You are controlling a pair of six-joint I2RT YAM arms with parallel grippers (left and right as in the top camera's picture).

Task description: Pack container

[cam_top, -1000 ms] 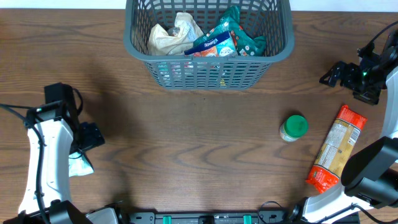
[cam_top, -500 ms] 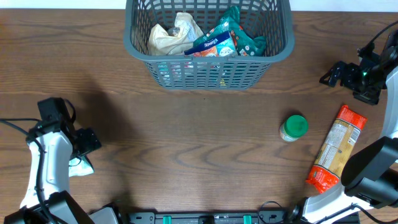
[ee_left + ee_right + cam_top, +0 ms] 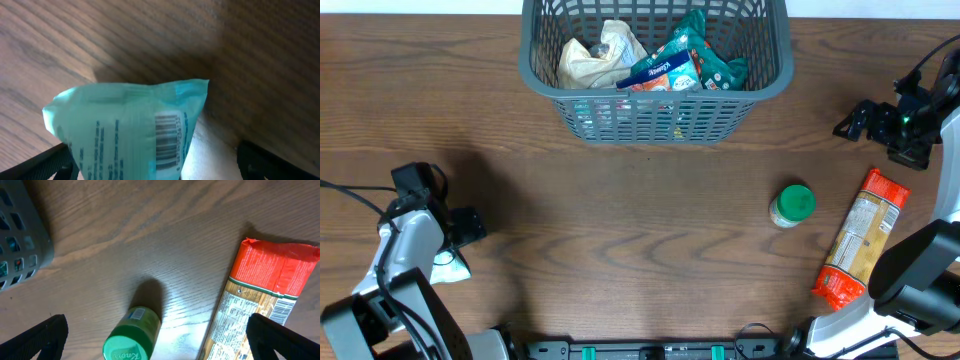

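Over the last second my left arm has lowered, and its end effector [image 3: 463,232] sits over the same pale teal packet [image 3: 130,130], fingers spread wide either side, gripping nothing. So no gain yet: that packet lies on the worktop [image 3: 620,230], well apart from the container [image 3: 655,120] at the far edge, which already holds several packets. The right end effector [image 3: 850,118] hasn't moved; it is also wide and empty, near the green-lidded jar [image 3: 792,205] and pasta packet [image 3: 860,240]. The container's far rim is cut off, and from overhead my arm hides part of the teal packet.
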